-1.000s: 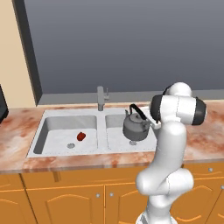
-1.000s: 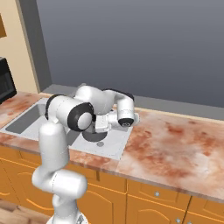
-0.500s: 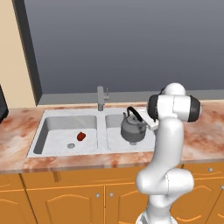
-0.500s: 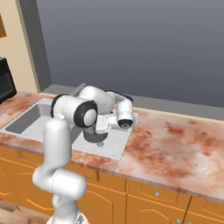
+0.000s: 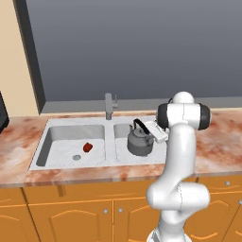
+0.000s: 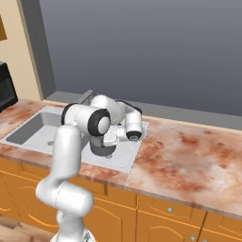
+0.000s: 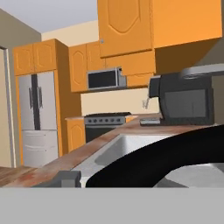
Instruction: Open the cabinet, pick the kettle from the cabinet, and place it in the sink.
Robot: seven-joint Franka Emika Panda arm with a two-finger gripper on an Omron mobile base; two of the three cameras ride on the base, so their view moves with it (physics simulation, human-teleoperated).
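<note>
The grey kettle (image 5: 140, 142) sits low in the right bowl of the steel sink (image 5: 53, 144), just right of the faucet (image 5: 109, 105). My gripper (image 5: 151, 127) reaches in from the right and is shut on the kettle's thin black handle (image 7: 148, 164), which arches across the bottom of the hand view over the grey kettle body (image 7: 199, 175). In the right base view my arm covers most of the kettle (image 6: 98, 147). An orange cabinet (image 7: 125, 27) door with an arched panel and a silver knob hangs at the top of the hand view.
A small red object (image 5: 87, 147) lies in the left sink bowl. Reddish marble counter (image 6: 189, 156) stretches to the right. A black coffee machine (image 7: 183, 103) stands beyond the sink, with a microwave (image 7: 104, 79), a stove (image 7: 107, 120) and a fridge (image 7: 39, 118) farther off.
The kettle has come down and slightly left into the right sink bowl, carried by my gripper. The arm's elbow has shifted a little with it.
</note>
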